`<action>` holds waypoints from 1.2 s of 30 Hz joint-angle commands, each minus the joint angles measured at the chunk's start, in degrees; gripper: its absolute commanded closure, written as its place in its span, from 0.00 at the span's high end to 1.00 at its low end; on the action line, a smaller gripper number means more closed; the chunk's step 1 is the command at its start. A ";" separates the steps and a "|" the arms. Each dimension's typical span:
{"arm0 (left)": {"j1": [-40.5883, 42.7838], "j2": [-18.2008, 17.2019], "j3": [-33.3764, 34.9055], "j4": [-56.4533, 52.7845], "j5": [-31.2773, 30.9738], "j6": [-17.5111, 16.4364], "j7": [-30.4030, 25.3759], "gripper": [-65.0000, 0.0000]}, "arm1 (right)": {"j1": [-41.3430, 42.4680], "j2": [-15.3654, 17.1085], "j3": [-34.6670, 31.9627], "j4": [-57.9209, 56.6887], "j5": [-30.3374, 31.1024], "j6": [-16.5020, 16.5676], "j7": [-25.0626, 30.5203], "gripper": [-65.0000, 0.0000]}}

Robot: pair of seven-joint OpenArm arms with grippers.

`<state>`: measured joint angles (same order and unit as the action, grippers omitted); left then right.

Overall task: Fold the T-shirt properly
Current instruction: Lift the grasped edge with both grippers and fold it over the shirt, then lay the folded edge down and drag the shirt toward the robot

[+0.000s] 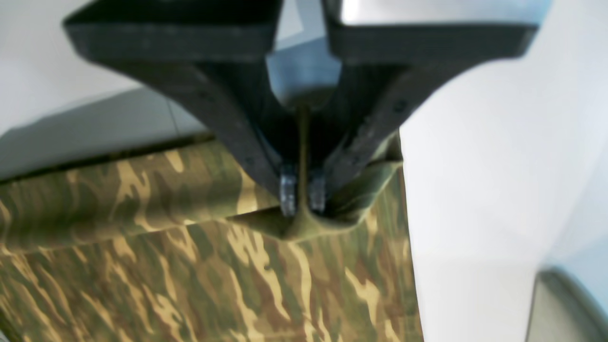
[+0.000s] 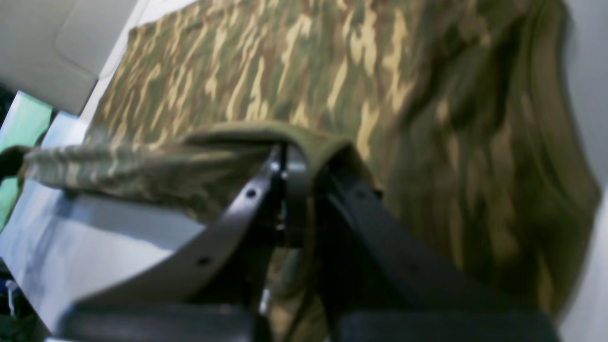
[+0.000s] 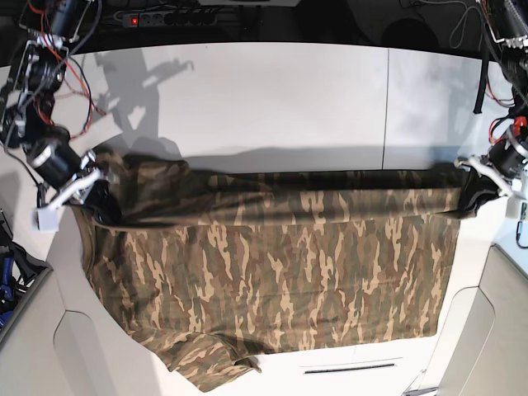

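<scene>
Black screw-studded gripper point(image 1: 302, 194) fingers; red cables point(image 3: 82, 49) trail the arms.

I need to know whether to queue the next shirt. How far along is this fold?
Early. Done: both grippers have hold of the T-shirt, the left gripper shut on one corner, the right gripper on the opposite one. In hand: the edge between them hangs lifted and stretched, the rest draped on the table. Left: the rest of the first fold, now under way, and every later fold.
</scene>
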<state>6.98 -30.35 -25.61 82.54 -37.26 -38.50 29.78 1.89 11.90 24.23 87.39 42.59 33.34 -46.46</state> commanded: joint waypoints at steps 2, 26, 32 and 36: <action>-2.60 -1.25 1.70 -1.09 1.95 2.71 -1.95 0.00 | 3.89 0.79 -0.81 -2.47 0.35 -0.17 1.46 0.00; -16.65 0.02 3.89 -14.84 5.57 10.19 -2.58 0.54 | 24.39 0.74 -9.05 -25.49 -12.59 -0.55 4.94 0.60; -16.61 -0.02 3.82 -14.84 5.62 14.49 0.24 0.54 | 23.93 0.81 -5.01 -25.42 -12.59 -0.55 0.04 0.60; -16.33 0.02 3.82 -14.86 5.62 18.53 2.36 0.54 | 23.56 0.83 0.15 -25.42 -12.66 -0.55 -0.07 0.60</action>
<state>-8.25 -29.04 -21.43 66.94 -31.07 -19.90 33.21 23.97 12.08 24.43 60.90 28.91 32.58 -47.48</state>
